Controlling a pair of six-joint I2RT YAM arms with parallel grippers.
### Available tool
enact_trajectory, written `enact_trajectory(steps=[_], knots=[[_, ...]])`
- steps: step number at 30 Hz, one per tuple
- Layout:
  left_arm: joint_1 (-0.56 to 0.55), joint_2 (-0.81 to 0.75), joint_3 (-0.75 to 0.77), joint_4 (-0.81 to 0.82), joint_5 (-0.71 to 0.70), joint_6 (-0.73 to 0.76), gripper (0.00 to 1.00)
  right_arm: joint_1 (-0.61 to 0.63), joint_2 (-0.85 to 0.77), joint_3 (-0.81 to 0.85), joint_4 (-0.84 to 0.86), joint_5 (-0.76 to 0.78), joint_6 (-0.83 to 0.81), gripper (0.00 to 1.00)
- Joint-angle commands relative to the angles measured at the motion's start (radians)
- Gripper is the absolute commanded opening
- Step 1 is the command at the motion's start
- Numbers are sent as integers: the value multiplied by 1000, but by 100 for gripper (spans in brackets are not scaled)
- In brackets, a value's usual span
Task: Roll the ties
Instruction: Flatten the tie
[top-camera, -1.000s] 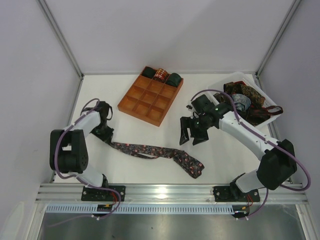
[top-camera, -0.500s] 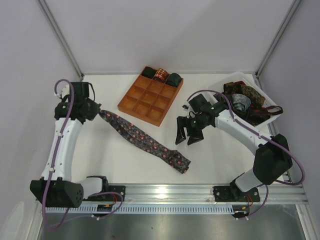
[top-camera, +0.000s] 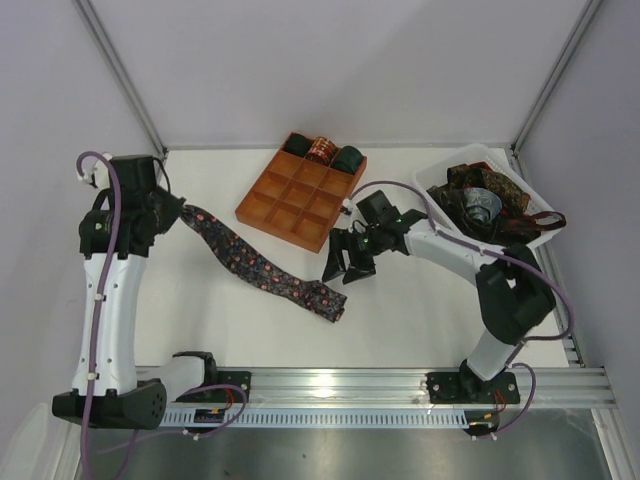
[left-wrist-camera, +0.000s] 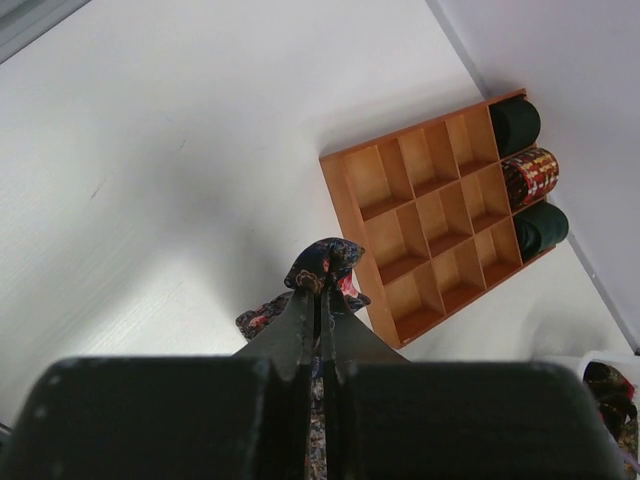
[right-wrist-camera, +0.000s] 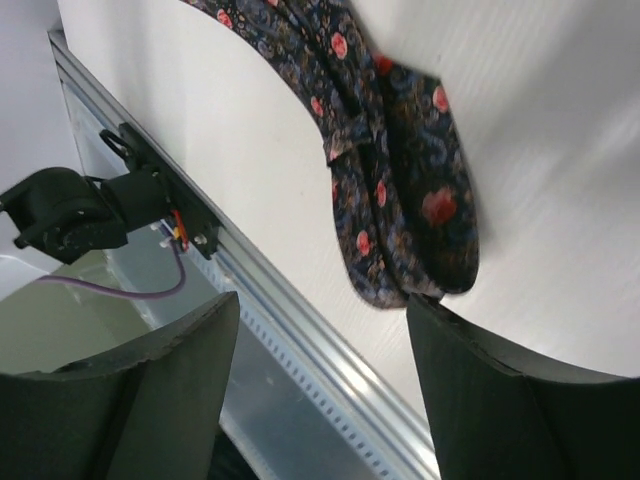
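A long dark tie (top-camera: 262, 266) with a red floral print runs diagonally across the table. My left gripper (top-camera: 178, 212) is shut on its narrow end and holds it raised at the left. In the left wrist view the tie's tip (left-wrist-camera: 325, 264) sticks out past the shut left gripper (left-wrist-camera: 320, 297). The wide end (top-camera: 326, 303) lies flat on the table. My right gripper (top-camera: 346, 262) hangs open just behind it, touching nothing. In the right wrist view the wide end (right-wrist-camera: 405, 205) lies ahead of the open right gripper (right-wrist-camera: 320, 305). Three rolled ties (top-camera: 321, 150) fill the tray's back row.
The orange-brown gridded tray (top-camera: 296, 205) sits at the back centre, also seen as the tray (left-wrist-camera: 432, 225) in the left wrist view. A white bin (top-camera: 480, 150) at the back right holds a heap of loose ties (top-camera: 490, 195). A metal rail (right-wrist-camera: 300, 330) runs along the table's near edge.
My left gripper has shut on the tie's narrow end, lifted it and pulled it back and left. The tie slid left. My right gripper followed the wide end leftward.
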Motion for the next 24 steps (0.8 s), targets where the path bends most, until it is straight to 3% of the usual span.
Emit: enact_trajectory(steps=[1, 5, 9, 24], knots=[[5, -53, -1, 2, 7, 37, 1, -10, 48, 52, 135, -62, -151, 76], [5, -64, -17, -1, 50, 35, 1, -27, 164, 118, 157, -121, -192, 76], [5, -68, 9, -2, 56, 46, 1, -18, 220, 134, 160, -277, -213, 71], [5, -57, 55, 26, 123, 35, 0, 15, 255, 51, 144, -216, -261, 68]])
